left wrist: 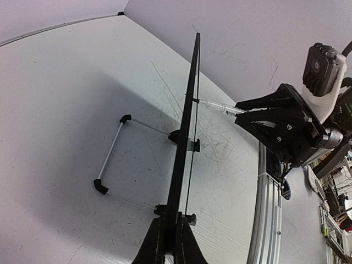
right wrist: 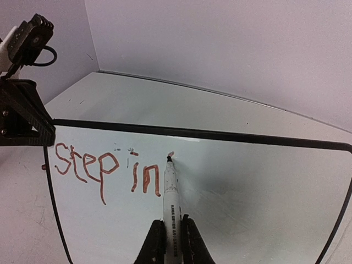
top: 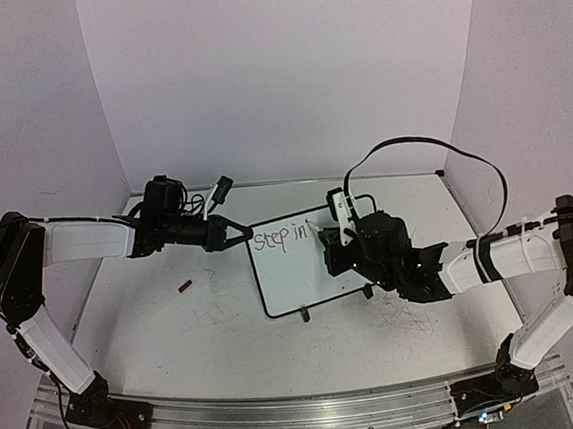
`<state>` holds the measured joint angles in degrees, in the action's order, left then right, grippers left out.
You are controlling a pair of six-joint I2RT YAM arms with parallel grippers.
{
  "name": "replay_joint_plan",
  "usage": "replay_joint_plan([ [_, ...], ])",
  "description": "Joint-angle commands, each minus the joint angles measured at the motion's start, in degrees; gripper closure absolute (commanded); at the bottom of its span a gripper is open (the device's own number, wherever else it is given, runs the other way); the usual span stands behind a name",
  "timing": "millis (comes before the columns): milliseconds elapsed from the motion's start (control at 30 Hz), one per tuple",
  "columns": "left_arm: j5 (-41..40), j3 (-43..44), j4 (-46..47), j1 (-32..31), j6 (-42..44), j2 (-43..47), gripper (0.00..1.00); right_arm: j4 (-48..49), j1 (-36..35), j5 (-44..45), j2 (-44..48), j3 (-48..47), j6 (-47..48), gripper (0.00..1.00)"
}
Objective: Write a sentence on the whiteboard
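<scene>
The whiteboard [top: 307, 273] stands tilted at mid table on its black feet. It reads "step in" [top: 280, 237] in dark reddish marker strokes, which also show in the right wrist view [right wrist: 104, 168]. My left gripper [top: 240, 233] is shut on the board's upper left edge; in the left wrist view the board [left wrist: 187, 126] shows edge-on between the fingers [left wrist: 157, 245]. My right gripper [right wrist: 172, 234] is shut on a white marker [right wrist: 171, 201]. Its tip touches the board [right wrist: 258, 192] just right of "in", at a short new stroke.
A small dark red cap-like piece [top: 184, 286] lies on the table left of the board. The board's wire stand [left wrist: 113, 159] sits behind it. White walls close the back and sides. An aluminium rail [top: 304, 409] runs along the near edge.
</scene>
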<state>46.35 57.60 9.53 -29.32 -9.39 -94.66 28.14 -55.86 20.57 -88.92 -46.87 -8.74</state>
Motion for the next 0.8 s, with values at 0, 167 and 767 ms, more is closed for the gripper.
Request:
replay_joint_plan([
  [0, -1.7, 1.2, -0.3, 0.1, 1.6, 1.8, 1.00, -1.7, 0.2, -0.5, 0.8, 1.3, -1.4, 1.00],
  [167, -1.7, 1.2, -0.3, 0.1, 1.7, 1.8, 1.00, -2.0, 0.2, -0.8, 1.1, 2.2, -2.0, 1.00],
  [767, -1.8, 1.2, -0.4, 0.1, 1.7, 1.6, 1.00, -3.0, -0.4, 0.0, 2.2, 4.6, -3.8, 1.00],
])
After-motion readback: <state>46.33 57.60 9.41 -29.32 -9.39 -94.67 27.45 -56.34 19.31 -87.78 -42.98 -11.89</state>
